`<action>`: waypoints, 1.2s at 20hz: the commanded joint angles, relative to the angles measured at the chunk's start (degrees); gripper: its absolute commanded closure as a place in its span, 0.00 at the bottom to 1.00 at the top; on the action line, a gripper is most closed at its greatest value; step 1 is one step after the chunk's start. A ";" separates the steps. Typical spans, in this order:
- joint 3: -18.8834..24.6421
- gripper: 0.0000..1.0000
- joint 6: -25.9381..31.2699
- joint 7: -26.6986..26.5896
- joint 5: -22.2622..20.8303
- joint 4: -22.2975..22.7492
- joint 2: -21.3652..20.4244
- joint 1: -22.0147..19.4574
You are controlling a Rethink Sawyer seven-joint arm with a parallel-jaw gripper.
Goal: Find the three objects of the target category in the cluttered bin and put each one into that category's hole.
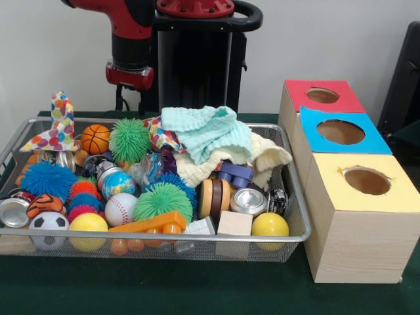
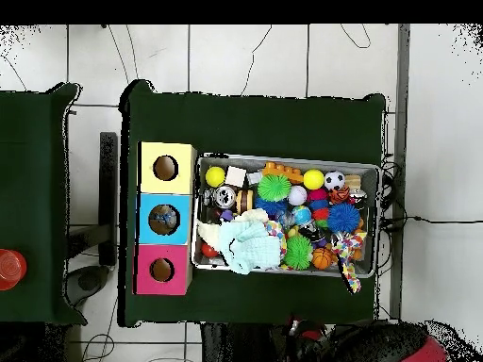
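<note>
Cluttered wire bin (image 1: 292, 197), three holed boxes beside it.
Two yellow balls (image 1: 270, 224) are counted; the gripper's state cannot be told.

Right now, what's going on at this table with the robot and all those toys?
Nothing can be seen being handled at the moment. The red and black arm is drawn back above the far side of the wire bin, and the state of its tool cannot be told. The bin is packed with balls, spiky toys, cloths and blocks. Beside it stand three wooden boxes with holes on top: red, blue and yellow. The blue box seems to hold something already, judging by the overhead view.
</note>
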 commanded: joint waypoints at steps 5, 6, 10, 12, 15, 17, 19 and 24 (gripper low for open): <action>3.61 0.00 3.23 5.45 -2.21 -3.48 0.08 -2.18; 3.95 0.00 3.96 5.20 -2.61 -3.44 -0.41 -2.72; 5.31 0.00 5.49 5.71 -2.71 -2.23 -2.91 -4.00; 5.55 0.00 7.38 5.63 -1.92 -1.40 -4.97 -3.11; 5.07 0.00 9.56 5.91 -0.93 1.34 -8.80 -1.93; 6.50 0.00 12.81 5.52 -0.63 3.57 -12.69 -2.64; 8.14 0.00 15.39 5.32 -0.09 5.20 -16.07 -3.67; 12.95 0.00 14.76 7.82 1.19 7.26 -19.58 -6.83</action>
